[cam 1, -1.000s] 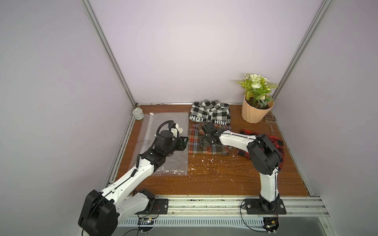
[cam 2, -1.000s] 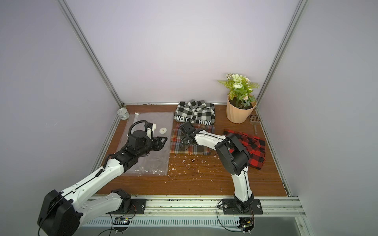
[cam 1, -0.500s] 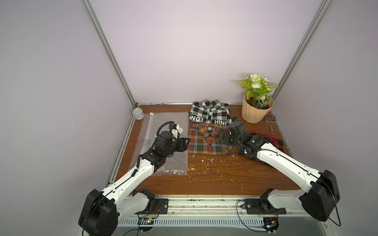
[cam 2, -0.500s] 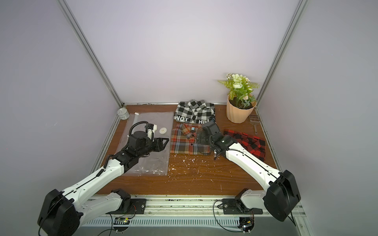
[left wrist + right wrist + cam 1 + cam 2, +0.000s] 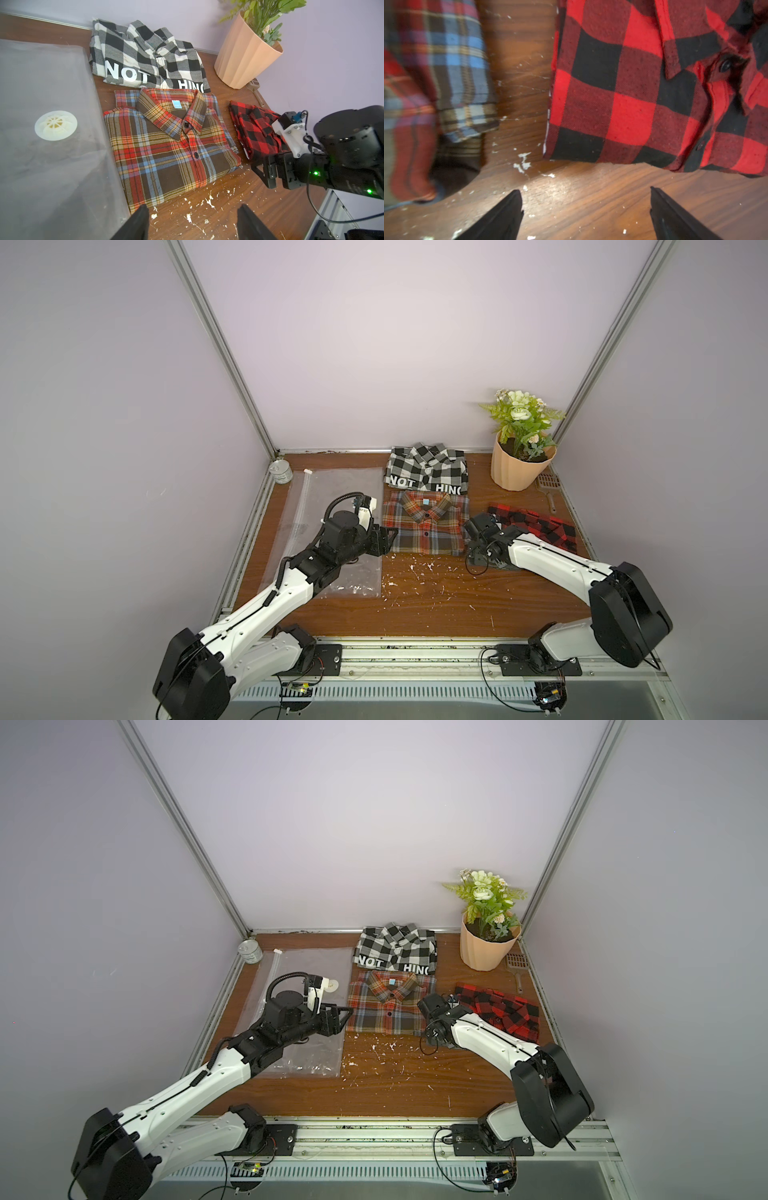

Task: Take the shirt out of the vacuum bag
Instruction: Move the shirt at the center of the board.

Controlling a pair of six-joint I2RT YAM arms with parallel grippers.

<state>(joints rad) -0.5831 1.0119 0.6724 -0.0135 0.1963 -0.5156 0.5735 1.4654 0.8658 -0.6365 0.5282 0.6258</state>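
— Bag point(image 5: 336, 489) first: where does it lie?

— Flat on the bench point(image 5: 436, 605), on the robot's left side, clear in both top views. Its zip edge runs along the side wall, with the slider point(image 5: 307, 471) at the far end, near a can point(image 5: 281, 472). The white valve point(image 5: 55, 125) faces up.

— And the shirt?

— Out of the bag. The shirt point(image 5: 424, 526), orange and brown plaid, lies folded and buttoned on the wood just beside the bag's right edge, collar toward the back wall.

— Left pincer?

— The left pincer point(image 5: 192, 209) is released: its jaws stand apart with nothing between them. It hangs by the shirt's near left corner, about over the bag's edge.

— The right one?

— The right pincer point(image 5: 585, 193) gapes wide too, and is empty. It sits low over bare bench between the shirt and a red shirt point(image 5: 633, 93).

— What else is there?

— A checked shirt point(image 5: 428, 472) with white letters lies right behind the plaid one. They touch. A pot point(image 5: 519, 468) of flowers stands in the far right corner, with a brown scoop point(image 5: 547, 485) next to it. White flecks point(image 5: 415, 568) dot the wood in front of the shirt.
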